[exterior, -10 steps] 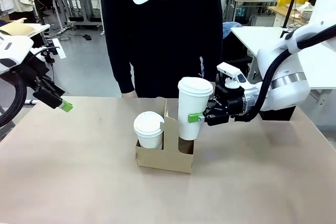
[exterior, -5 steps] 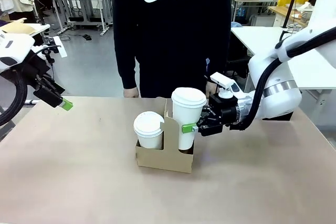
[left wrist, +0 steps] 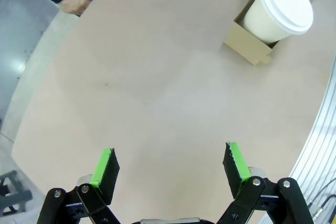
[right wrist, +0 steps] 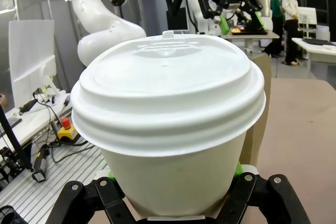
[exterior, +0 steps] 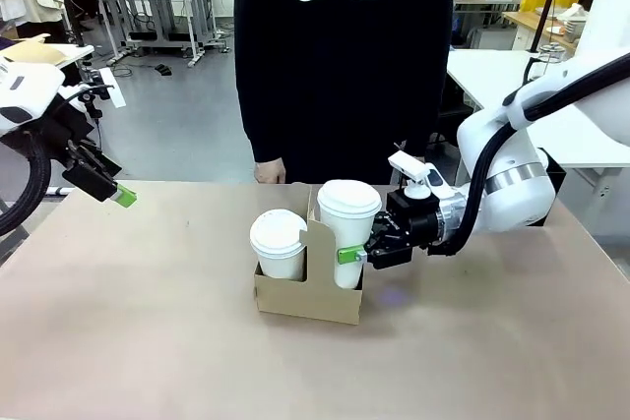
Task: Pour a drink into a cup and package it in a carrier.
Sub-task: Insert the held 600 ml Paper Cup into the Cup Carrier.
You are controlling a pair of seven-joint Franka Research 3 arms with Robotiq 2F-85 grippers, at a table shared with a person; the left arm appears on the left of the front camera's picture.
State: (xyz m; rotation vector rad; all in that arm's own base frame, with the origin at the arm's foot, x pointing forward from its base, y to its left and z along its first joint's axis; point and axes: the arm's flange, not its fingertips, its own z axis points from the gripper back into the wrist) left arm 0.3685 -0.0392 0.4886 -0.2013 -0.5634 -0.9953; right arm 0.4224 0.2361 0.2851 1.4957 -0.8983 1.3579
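Desk (exterior: 148,341), tan surface. Carrier (exterior: 307,292) sits near the middle: low brown cardboard box, centre handle upright.

Right end effector (exterior: 356,254) is clamped on the cup (exterior: 346,228). The cup stands upright, long axis vertical, white lid on top, narrow end down inside the carrier's right-hand hole. One green pad shows against the cup wall just above the carrier's rim. In the right wrist view the cup (right wrist: 173,129) is close up, lid towards the camera, with the black fingers on either side of its lower body.

A second lidded cup (exterior: 280,243) is seated in the left-hand hole, also upright, lower than the gripped one. From the left wrist view it sits in a corner of the carrier (left wrist: 247,45).

Left end effector (exterior: 110,192) hangs over the desk's far left edge, well apart from the carrier, jaws spread wide with nothing between them.

A person in a black top (exterior: 345,56) stands at the far side, one hand (exterior: 269,171) by the desk's edge.
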